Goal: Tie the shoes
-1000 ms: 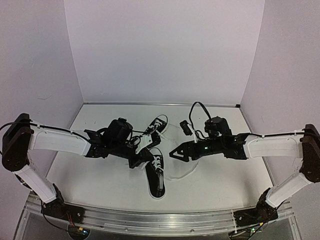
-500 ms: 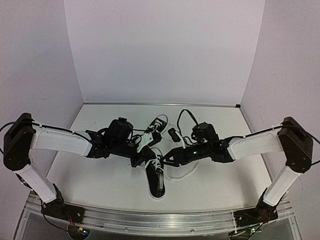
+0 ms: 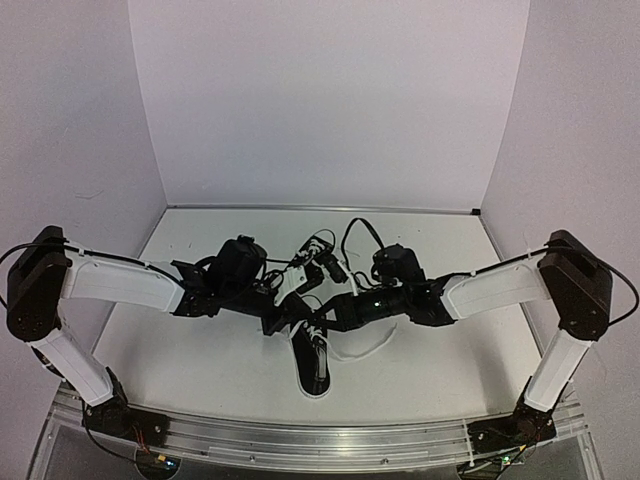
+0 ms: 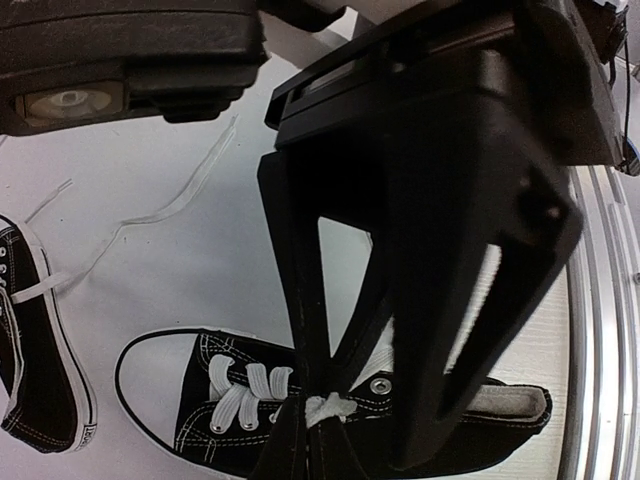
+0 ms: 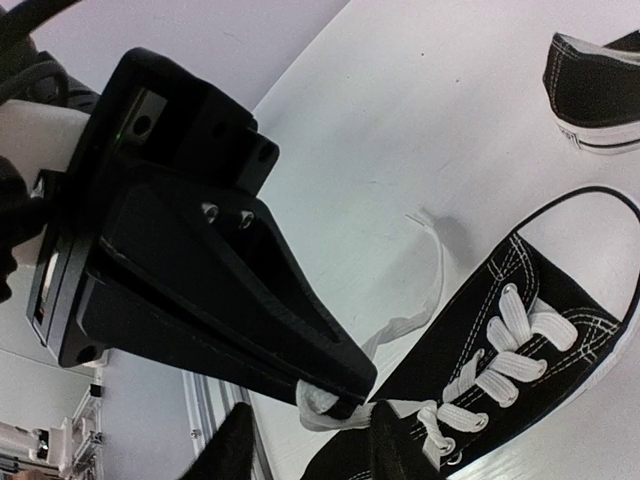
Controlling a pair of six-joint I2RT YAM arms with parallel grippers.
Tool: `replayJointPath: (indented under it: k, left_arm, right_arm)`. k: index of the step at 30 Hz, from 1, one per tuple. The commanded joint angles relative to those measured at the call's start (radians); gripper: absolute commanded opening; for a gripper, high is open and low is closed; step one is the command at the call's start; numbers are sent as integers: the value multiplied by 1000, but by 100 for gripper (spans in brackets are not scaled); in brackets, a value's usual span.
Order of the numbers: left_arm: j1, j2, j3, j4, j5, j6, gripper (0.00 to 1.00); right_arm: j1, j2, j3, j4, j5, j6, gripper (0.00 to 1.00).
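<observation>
Two grips at the front shoe (image 3: 313,370): left fingers (image 4: 440,330) pinched tight on its lace (image 4: 325,408); right fingers (image 5: 250,300) half-closed around it, hold unclear.

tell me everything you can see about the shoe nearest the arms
The near shoe is a black canvas low-top with white stitching, a white rubber sole, metal eyelets and flat white laces crossed up the front, untied. It stands on its sole on the white table, toe pointing away from the arms, grey insole showing. The left gripper is shut on one of the laces by the top eyelets; the right gripper hovers open around the same spot.
</observation>
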Motion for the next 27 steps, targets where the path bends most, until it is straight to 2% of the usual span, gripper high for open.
replayJointPath:
  k: [1, 5, 8, 11, 19, 22, 27]
  left_arm:
    - [-7, -6, -6, 38, 27, 18, 0]
    - [-7, -4, -7, 31, 23, 24, 0]
    - [-7, -10, -10, 17, 10, 29, 3]
    - [-7, -22, -19, 1, -7, 33, 8]
    - [-6, -51, -52, -4, -41, 32, 28]
    - [-5, -38, -43, 3, -28, 29, 29]
    - [-7, -17, -16, 22, -18, 24, 24]
  right_arm:
    - [5, 21, 45, 50, -16, 4, 24]
    - [4, 15, 39, 50, -21, 1, 6]
    - [4, 1, 27, 49, -20, -3, 0]
    - [4, -24, 9, 48, -9, -6, 0]
    - [3, -80, -29, 34, 26, -9, 0]
    - [2, -87, -31, 25, 33, -14, 0]
    - [3, -93, -33, 14, 37, -16, 0]
